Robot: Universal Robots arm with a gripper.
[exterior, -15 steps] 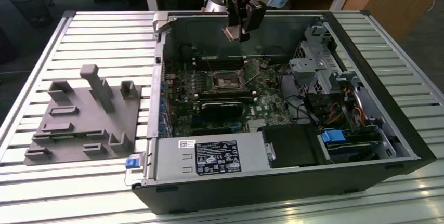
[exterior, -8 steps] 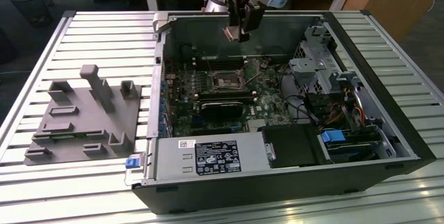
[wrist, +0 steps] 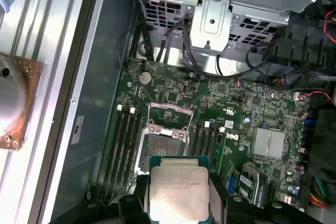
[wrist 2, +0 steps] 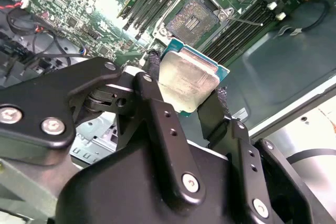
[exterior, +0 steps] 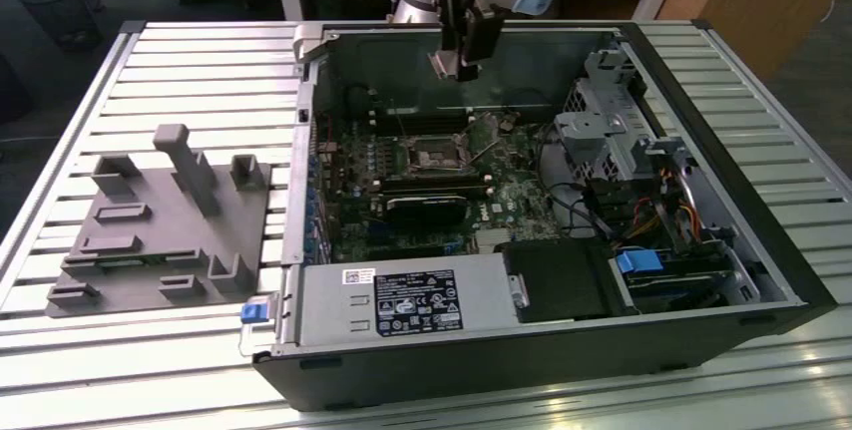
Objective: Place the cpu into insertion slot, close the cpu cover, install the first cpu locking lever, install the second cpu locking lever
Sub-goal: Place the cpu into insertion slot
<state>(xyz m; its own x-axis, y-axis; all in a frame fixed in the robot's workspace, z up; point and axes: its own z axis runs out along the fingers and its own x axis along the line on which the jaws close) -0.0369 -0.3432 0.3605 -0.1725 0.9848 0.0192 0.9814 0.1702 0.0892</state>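
Holding the cpu [wrist 2: 189, 80] by two opposite edges, the jaws are closed only to chip width and have nothing else in them. I judge the edge grip is there to keep the chip's underside free for seating. Its silver face shows in both wrist views.

In the exterior view the jaws hang over the open case [exterior: 745, 181], near its twelve o'clock wall and well above the board [exterior: 353, 181]. The slot [exterior: 436, 158] lies below them, toward six o'clock. The height looks chosen to keep clear of the case walls and of the parts standing on the board.

In the first wrist view the cover [wrist: 168, 128] stands swung up off the slot, which leaves its dark centre bare, as it has to be for the chip to go in. The cpu is apart from the slot, carried in the air and not yet seated. I run this from a distance, so I take the alignment as rough only.
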